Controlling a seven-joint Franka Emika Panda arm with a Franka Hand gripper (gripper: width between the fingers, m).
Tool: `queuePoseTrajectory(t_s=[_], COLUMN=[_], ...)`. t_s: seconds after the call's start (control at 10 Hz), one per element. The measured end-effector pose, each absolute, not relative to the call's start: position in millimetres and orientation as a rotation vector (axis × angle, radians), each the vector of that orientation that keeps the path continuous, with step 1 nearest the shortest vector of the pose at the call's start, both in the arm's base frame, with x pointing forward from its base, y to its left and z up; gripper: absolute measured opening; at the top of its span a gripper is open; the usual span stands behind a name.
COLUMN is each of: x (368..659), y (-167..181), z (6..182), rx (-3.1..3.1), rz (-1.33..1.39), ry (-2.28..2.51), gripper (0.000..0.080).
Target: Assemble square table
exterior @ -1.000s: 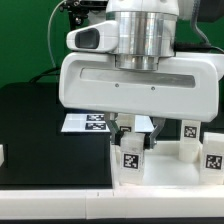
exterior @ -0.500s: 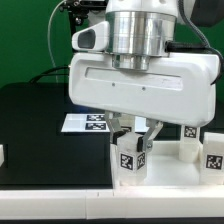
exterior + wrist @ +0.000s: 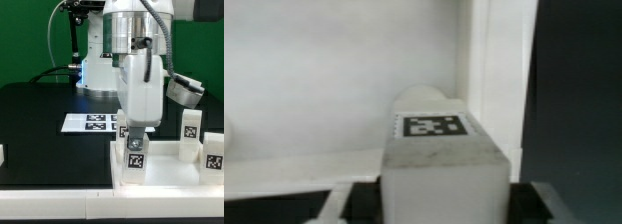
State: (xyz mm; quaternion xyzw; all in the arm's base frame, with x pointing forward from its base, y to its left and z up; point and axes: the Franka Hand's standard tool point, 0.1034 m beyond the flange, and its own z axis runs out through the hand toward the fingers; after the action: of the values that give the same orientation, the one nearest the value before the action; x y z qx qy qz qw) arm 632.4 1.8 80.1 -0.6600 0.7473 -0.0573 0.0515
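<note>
The square tabletop is a white slab with a raised rim at the exterior view's lower right. My gripper hangs straight down over its near-left corner and is shut on a chunky white leg that stands upright on that corner, tag facing the camera. In the wrist view the leg fills the gap between my dark fingers, with the slab and its rim behind it. Two more legs stand at the slab's right side.
The marker board lies flat on the black table just left of my gripper. A small white part shows at the exterior view's left edge. A green wall stands behind the arm's base.
My wrist has turned about a quarter turn around its vertical axis, so the hand now shows its narrow side. The held leg stays at the slab's corner.
</note>
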Motion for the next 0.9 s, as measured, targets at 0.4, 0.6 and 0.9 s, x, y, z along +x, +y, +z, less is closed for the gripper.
queuePoseTrajectory(t_s=[0.4, 0.6, 0.9], x=[631.1, 628.9, 631.2], y=[2.9, 2.2, -0.5], z=[79.5, 78.4, 78.5], rx=[-1.909, -2.263, -2.565], rz=[-0.161, -0.177, -0.239], ry=[2.366, 2.087, 1.716], gripper=[0.0286, 0.0601, 0.0647])
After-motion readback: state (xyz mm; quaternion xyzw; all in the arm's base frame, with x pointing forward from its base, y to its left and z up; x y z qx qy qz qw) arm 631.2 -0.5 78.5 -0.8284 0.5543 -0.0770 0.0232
